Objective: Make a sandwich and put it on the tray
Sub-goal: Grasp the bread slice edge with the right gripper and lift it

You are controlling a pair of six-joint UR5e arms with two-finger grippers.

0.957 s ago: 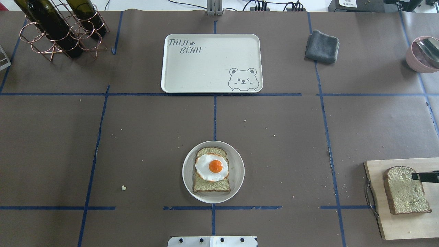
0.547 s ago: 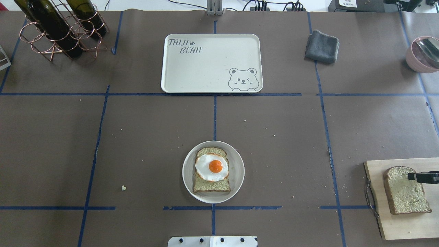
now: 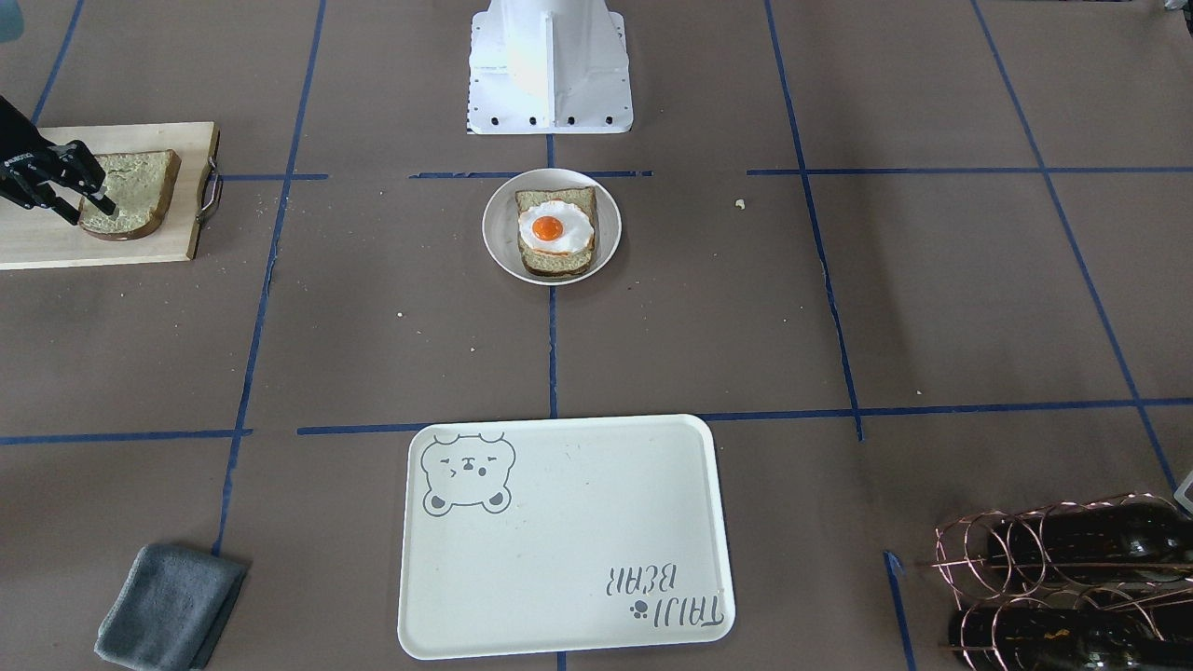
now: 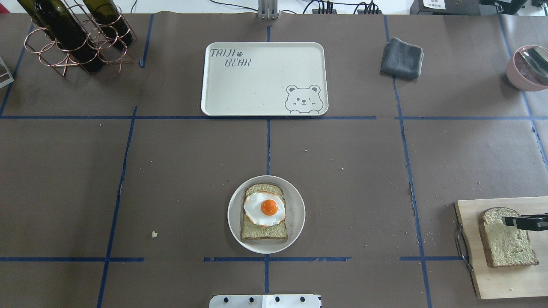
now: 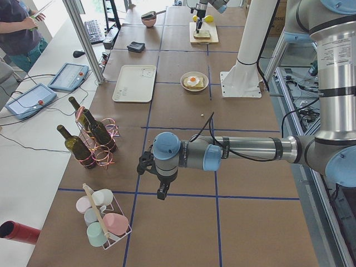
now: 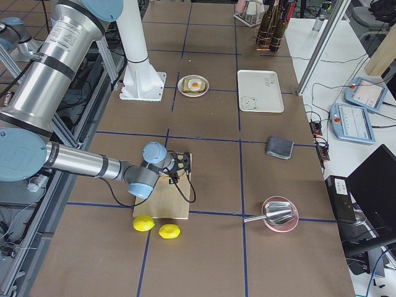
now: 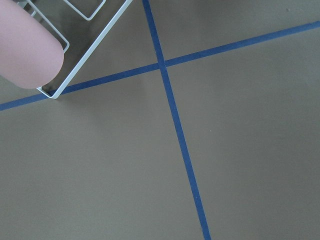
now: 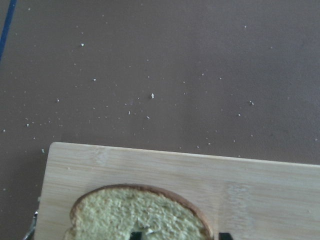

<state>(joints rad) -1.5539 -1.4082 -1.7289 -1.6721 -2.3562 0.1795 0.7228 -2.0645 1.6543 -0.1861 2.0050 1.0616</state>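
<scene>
A bread slice (image 4: 263, 231) topped with a fried egg (image 4: 264, 208) lies on a round white plate (image 4: 295, 214) at the near centre. The second bread slice (image 4: 507, 244) lies on a wooden board (image 4: 496, 282) at the near right. My right gripper (image 4: 511, 221) is closing and low over that slice's far edge; it also shows in the front view (image 3: 91, 212). In the right wrist view one fingertip (image 8: 135, 234) sits over the bread (image 8: 140, 210) and the other just outside the crust. The cream tray (image 4: 257, 85) stands at the far centre. My left gripper (image 5: 161, 192) shows only in the left side view, so I cannot tell its state.
A copper rack with wine bottles (image 4: 72, 34) stands far left. A grey cloth (image 4: 402, 57) and a pink bowl with a spoon (image 4: 528, 68) are far right. Two lemons (image 6: 158, 227) lie beside the board. A wire rack of cups (image 5: 103, 219) stands near the left arm.
My right gripper has moved left, further over the bread slice on the board. Nothing else has moved.
</scene>
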